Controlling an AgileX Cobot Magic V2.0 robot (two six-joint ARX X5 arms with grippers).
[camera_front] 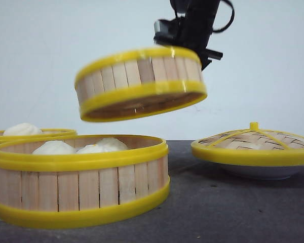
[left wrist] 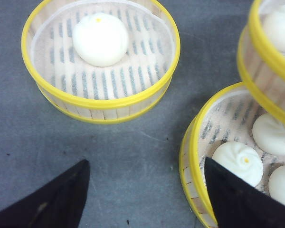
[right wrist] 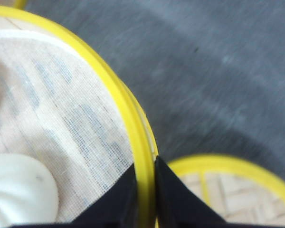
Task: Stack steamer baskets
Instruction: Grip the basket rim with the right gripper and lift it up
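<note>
Clamped on the rim of the raised round slat-walled steamer basket with yellow rims [camera_front: 141, 83], our right gripper [right wrist: 145, 190] holds it tilted in the air, above and slightly right of the near bun-filled matching basket [camera_front: 78, 179] on the grey table [camera_front: 218, 207]. We judge this the carry-and-align step: next we level it, centre it over the near basket and lower it rim to rim. Our left gripper [left wrist: 142, 194] hangs spread and empty above the table between the near basket and the third basket holding one white bun [left wrist: 100, 59].

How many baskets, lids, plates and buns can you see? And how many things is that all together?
Round wooden-slat steamer baskets with yellow rims: 3
Domed woven lid with yellow rim: 1
White shallow plate: 1
White round steamed buns that show: 6
Total: 11
</note>
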